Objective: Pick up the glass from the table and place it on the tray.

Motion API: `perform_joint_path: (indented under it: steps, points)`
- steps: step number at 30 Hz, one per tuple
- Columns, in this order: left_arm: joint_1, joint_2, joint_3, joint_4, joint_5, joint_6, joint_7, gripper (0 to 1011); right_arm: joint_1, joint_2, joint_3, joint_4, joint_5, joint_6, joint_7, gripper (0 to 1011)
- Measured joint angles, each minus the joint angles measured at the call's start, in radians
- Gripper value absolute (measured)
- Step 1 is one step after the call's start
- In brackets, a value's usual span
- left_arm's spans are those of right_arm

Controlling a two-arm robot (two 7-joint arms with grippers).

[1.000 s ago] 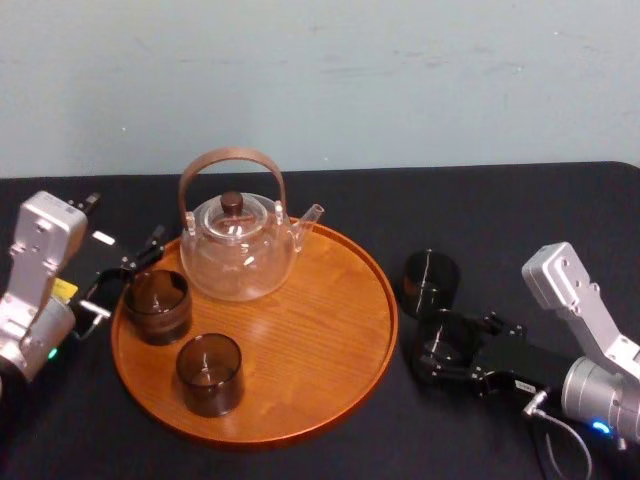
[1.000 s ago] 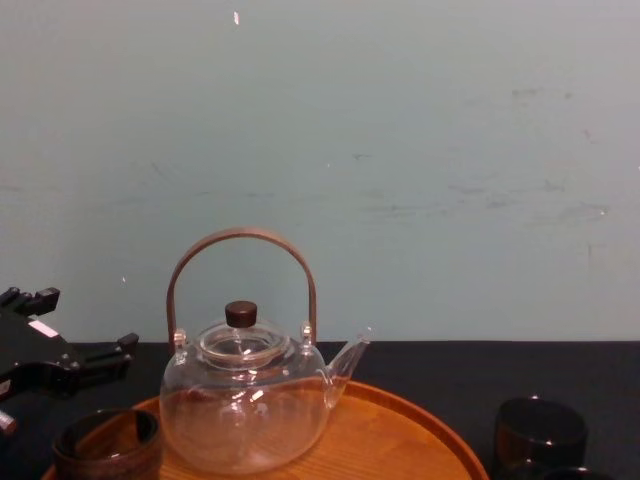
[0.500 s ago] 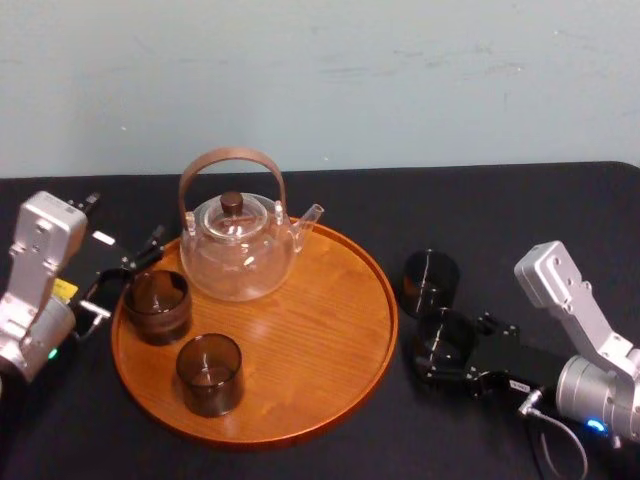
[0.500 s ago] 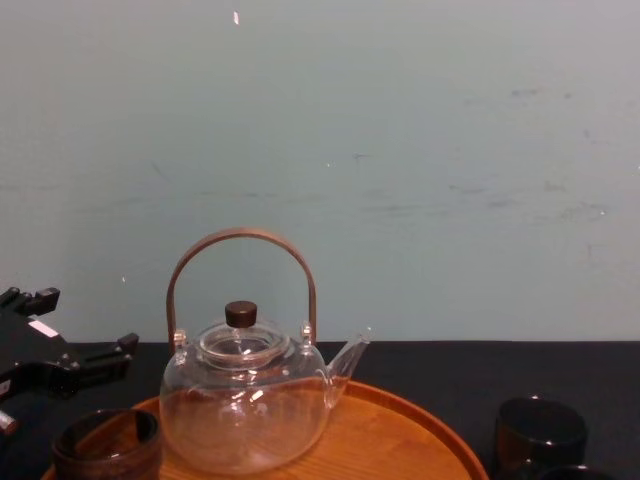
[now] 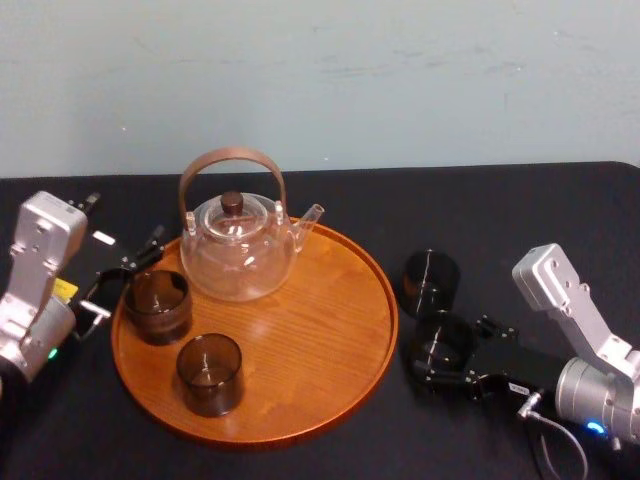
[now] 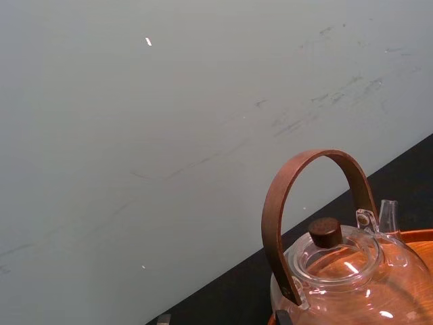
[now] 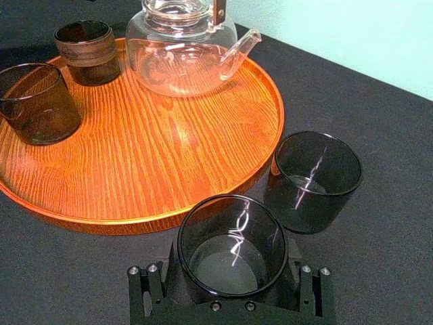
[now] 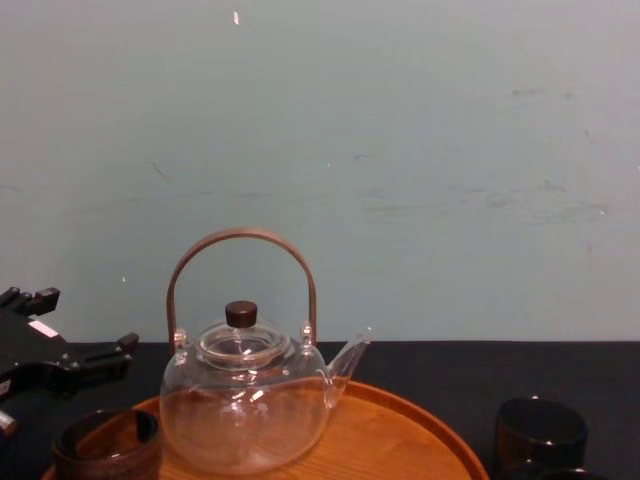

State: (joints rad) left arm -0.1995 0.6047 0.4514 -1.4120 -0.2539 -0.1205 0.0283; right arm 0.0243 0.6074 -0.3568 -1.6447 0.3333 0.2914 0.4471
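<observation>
While right end effector (image 5: 438, 360) straddles glass (image 5: 445, 340) | just beside tray (image 5: 320, 330) | left end effector (image 5: 122, 278) wide

Probably a robotics lab: a black-draped table (image 5: 500, 200) is carrying a wooden tray (image 5: 320, 330), a bare, scuffed pale wall (image 5: 400, 80) is rising behind the tray, and the robot's left arm (image 5: 38, 275) and right arm (image 5: 575, 315) are flanking it.
</observation>
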Motion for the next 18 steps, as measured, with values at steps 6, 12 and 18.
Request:
perform_joint_path:
  steps: [6,12,18]
  points:
    - [0.000,0.000,0.000,0.000,0.000,0.000,0.000,1001,0.000,0.000,0.001,0.001,0.000,0.000,0.000,928]
    - [0.000,0.000,0.000,0.000,0.000,0.000,0.000,1001,0.001,-0.001,0.001,0.001,0.001,0.000,0.000,892]
    - [0.000,0.000,0.000,0.000,0.000,0.000,0.000,1001,0.001,-0.002,0.002,0.002,0.001,0.000,-0.001,892]
